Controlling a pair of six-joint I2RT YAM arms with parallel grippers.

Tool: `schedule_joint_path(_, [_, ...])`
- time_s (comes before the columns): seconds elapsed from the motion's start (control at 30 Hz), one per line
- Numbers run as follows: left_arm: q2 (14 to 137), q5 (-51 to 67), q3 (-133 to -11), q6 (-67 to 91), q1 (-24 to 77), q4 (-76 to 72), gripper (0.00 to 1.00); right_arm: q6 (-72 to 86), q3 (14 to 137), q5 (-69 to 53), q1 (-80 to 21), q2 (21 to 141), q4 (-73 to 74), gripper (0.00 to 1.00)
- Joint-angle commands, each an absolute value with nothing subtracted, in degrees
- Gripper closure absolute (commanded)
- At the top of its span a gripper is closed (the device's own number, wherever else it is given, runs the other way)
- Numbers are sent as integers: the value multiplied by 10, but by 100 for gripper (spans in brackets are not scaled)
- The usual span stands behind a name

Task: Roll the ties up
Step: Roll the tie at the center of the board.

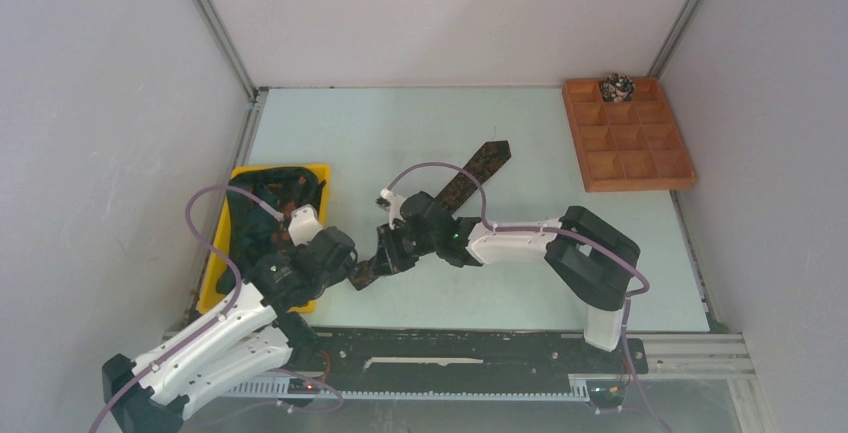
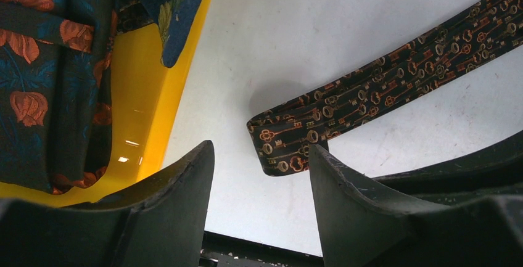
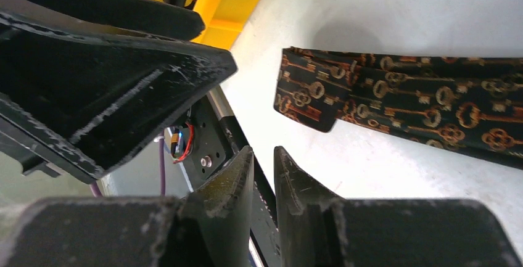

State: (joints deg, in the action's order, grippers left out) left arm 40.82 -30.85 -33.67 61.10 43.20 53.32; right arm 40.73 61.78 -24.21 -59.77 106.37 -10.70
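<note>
A dark tie with an orange key pattern [image 1: 478, 169] lies flat and diagonal across the table. Its near end is folded back on itself [image 2: 290, 150] and also shows in the right wrist view [image 3: 308, 103]. My left gripper [image 1: 343, 255] is open and empty, its jaws just short of that folded end [image 2: 261, 174]. My right gripper [image 1: 386, 253] hovers over the tie's near part; its jaws [image 3: 263, 168] are almost together with nothing between them. A small rolled tie [image 1: 617, 86] sits in a back compartment of the wooden tray [image 1: 640, 185].
A yellow tray [image 1: 300, 168] at the left holds several dark floral ties [image 2: 37, 63]. The left arm partly covers it. One of the left gripper's fingers [image 3: 123, 76] is close to my right gripper. The table's front rail [image 1: 450, 353] runs just on the near side of both grippers.
</note>
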Motion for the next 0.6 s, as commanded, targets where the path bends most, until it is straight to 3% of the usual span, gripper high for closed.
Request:
schedule_joint_path(0.0, [391,-325,-329,633,429,534,37,399,659,-243,-609,1090,-98,79])
schedule_joint_path(0.57, [351,-313,-308,644,429,539,40,398,715,-254,-608,1165,-86,84])
